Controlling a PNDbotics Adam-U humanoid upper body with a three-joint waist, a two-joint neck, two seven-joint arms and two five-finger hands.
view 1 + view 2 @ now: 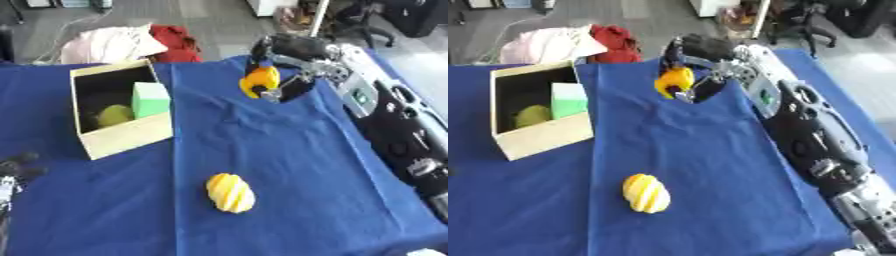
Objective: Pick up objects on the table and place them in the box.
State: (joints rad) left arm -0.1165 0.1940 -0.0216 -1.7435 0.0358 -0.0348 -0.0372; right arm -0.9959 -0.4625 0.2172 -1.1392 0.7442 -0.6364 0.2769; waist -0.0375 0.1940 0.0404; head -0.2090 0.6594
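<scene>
Fingers (271, 50) of the right hand (289, 52) are curling round an orange object (260, 81); lifting it clear of the box (131, 137) rim is advisable before releasing.

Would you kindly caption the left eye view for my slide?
Right hand holds an orange object beside the box; yellow fruit waits.

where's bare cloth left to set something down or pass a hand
Bare blue cloth lies between the box and the right arm, around the striped yellow object. The box is crowded by a green block and a yellow-green item. The right hand holds an orange-yellow object.
</scene>
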